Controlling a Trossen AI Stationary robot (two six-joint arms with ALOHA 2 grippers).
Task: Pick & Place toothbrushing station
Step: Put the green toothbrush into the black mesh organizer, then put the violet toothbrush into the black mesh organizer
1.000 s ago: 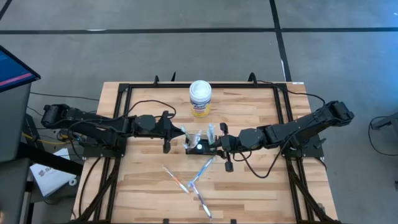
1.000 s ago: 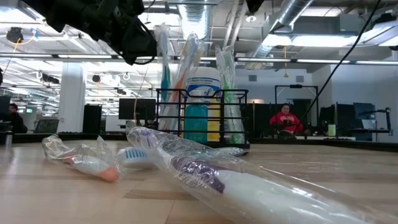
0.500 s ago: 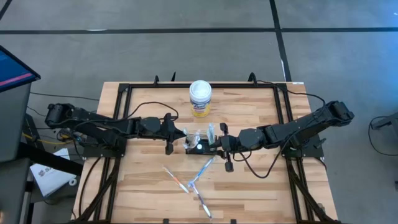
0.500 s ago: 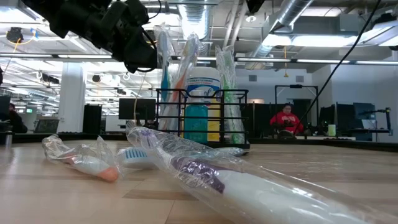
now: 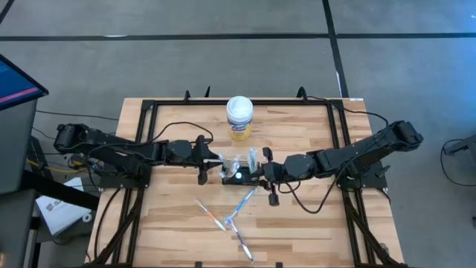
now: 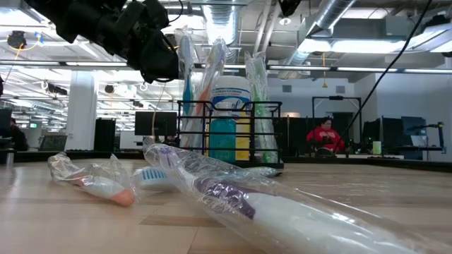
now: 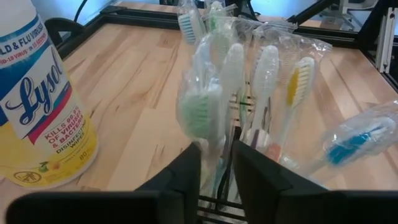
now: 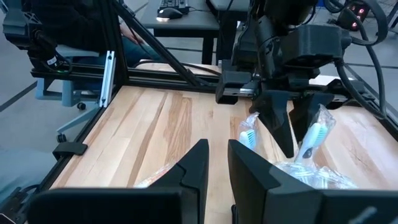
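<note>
Toothbrushing station (image 5: 239,174), a low black wire holder, stands upright at the table's (image 5: 312,223) middle, its long axis running from one arm toward the other, open top upward. Wrapped toothbrushes (image 7: 261,93) stand in it, heads up, leaning a little apart. The white canister (image 5: 239,117) with the yellow label stands beyond the station, well apart from it. Three more wrapped toothbrushes (image 5: 227,217) lie flat on the near side of the station.

The left gripper (image 5: 212,159) is at the station's left end; its fingers (image 7: 180,177) are parted by a narrow gap around a green-headed toothbrush (image 7: 200,112), though whether they press it cannot be told. The right gripper (image 5: 262,177) is at the station's right end, its fingers (image 8: 196,165) slightly parted with nothing seen between them.
</note>
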